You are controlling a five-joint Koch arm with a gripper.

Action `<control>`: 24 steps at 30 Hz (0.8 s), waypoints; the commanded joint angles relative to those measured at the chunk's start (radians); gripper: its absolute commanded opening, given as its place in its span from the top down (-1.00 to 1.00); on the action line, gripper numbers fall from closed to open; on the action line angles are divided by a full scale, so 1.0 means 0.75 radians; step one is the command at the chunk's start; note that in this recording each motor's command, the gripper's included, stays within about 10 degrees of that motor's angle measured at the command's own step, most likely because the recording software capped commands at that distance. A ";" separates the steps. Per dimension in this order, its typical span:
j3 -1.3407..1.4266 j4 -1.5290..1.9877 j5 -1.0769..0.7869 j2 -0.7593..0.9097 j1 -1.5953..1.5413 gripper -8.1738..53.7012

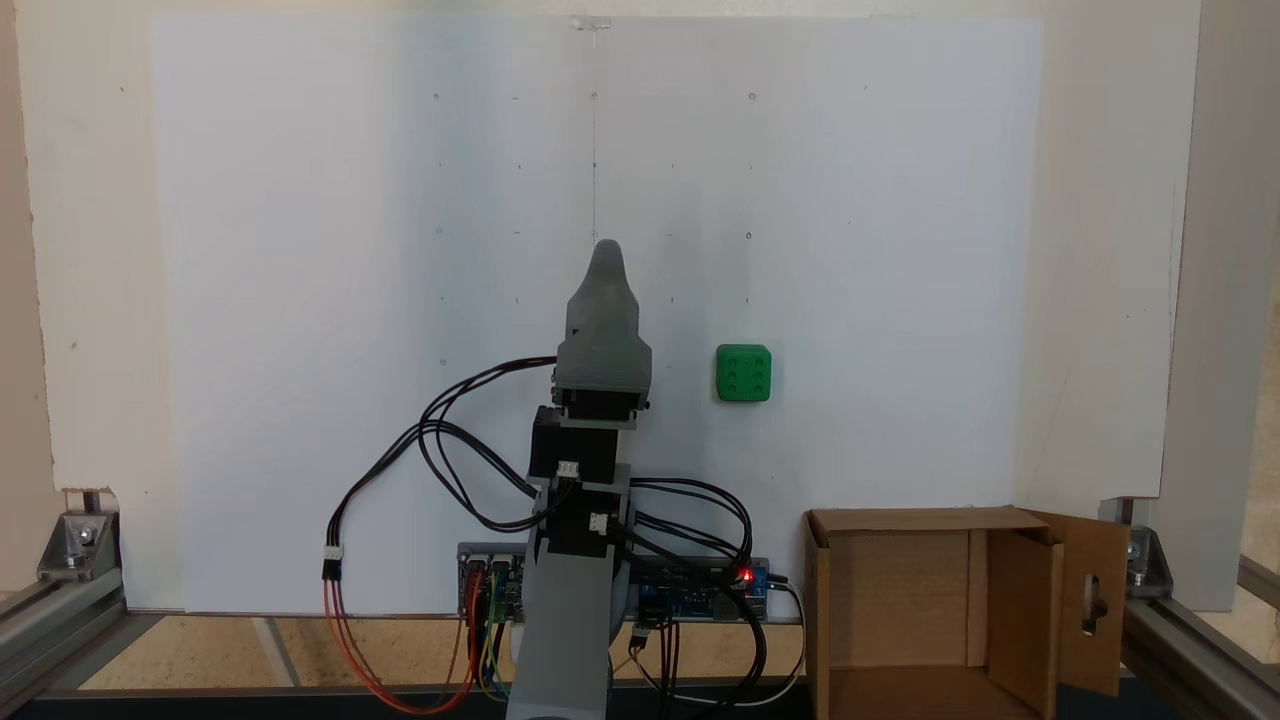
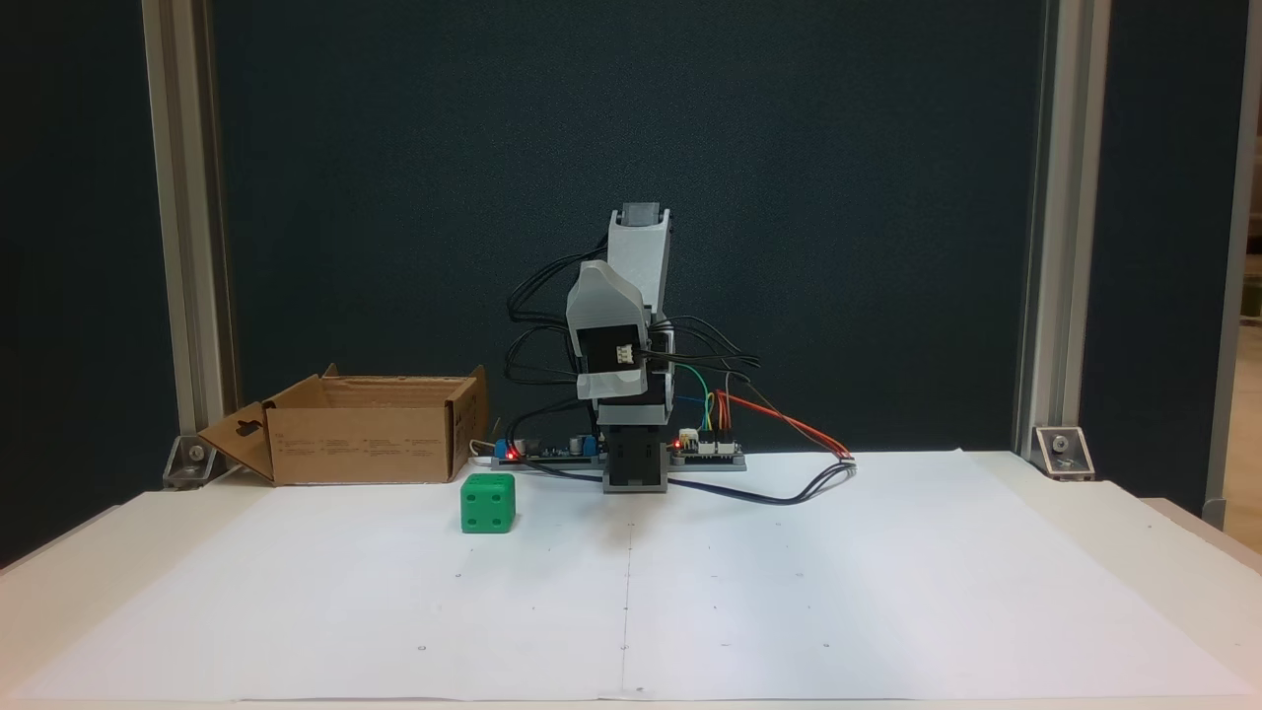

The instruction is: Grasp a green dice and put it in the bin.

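The green dice (image 1: 743, 373) (image 2: 487, 503) sits alone on the white paper, a six-pip face up in a fixed view. The bin (image 1: 910, 518) (image 2: 365, 444) is an open brown cardboard box at the table's edge beside the arm's base, one flap (image 1: 1095, 600) with a slot cutout folded outward. My arm is folded up over its base, and the grey gripper (image 1: 607, 255) (image 2: 602, 284) hangs above the paper, a short way from the dice and holding nothing. Its jaws overlap into a single tip.
A controller board (image 1: 700, 590) (image 2: 705, 449) with lit red LEDs and looping cables (image 1: 440, 440) lies around the arm's base. Aluminium frame posts (image 2: 187, 247) and corner brackets (image 1: 80, 540) stand at the table's edges. A dark panel backs the table.
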 commanded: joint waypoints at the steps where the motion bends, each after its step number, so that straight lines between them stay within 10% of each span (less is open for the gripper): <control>1: 0.063 0.139 0.012 0.137 0.067 -0.72; 24: 0.063 0.053 0.012 0.137 0.104 -0.72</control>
